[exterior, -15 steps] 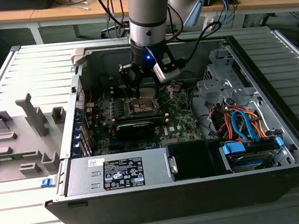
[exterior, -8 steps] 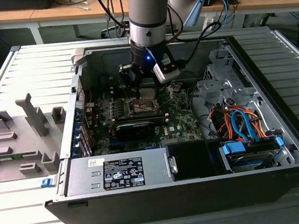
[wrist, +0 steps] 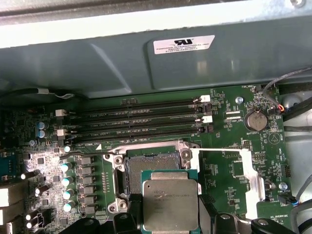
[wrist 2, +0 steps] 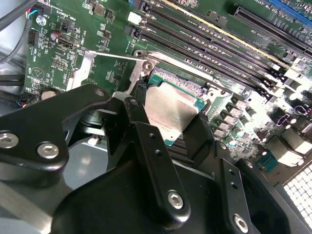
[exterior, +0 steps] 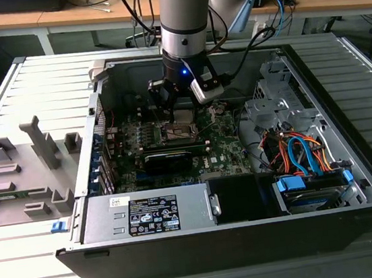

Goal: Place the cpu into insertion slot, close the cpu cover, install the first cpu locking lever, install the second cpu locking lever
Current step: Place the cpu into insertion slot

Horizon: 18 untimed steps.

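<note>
cpu [wrist: 170,204] sits pale top up, pinched on two opposite edges by the black fingers [wrist 2: 151,146] of the gripper [wrist 2: 165,112], jaws closed only to chip width, likely to keep it level with the underside free. It hangs over the insertion slot [wrist: 148,168], covering part of it with dark socket bed showing beyond, not seated by the look of it. cpu cover [wrist: 253,178] lies swung open flat beside the slot on the green board [wrist: 229,122], leaving the socket free

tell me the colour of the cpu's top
Silvery grey; the cpu shows best in the first wrist view.
</note>
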Motion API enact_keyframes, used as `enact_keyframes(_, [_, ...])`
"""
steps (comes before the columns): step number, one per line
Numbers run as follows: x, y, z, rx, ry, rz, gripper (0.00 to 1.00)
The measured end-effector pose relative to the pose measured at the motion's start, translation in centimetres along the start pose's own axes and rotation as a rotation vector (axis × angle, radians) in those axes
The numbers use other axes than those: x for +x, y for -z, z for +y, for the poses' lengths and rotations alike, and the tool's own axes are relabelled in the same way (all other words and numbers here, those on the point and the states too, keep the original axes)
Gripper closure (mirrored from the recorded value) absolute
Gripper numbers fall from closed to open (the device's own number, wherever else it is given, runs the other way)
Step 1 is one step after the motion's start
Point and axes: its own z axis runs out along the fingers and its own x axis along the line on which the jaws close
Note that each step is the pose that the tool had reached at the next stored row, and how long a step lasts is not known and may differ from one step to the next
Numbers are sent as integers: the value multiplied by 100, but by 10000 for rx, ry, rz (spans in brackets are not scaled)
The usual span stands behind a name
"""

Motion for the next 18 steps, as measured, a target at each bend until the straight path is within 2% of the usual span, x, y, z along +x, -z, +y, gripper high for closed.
enact_keyframes(18, [0,-7,0,76,-80,-8,45])
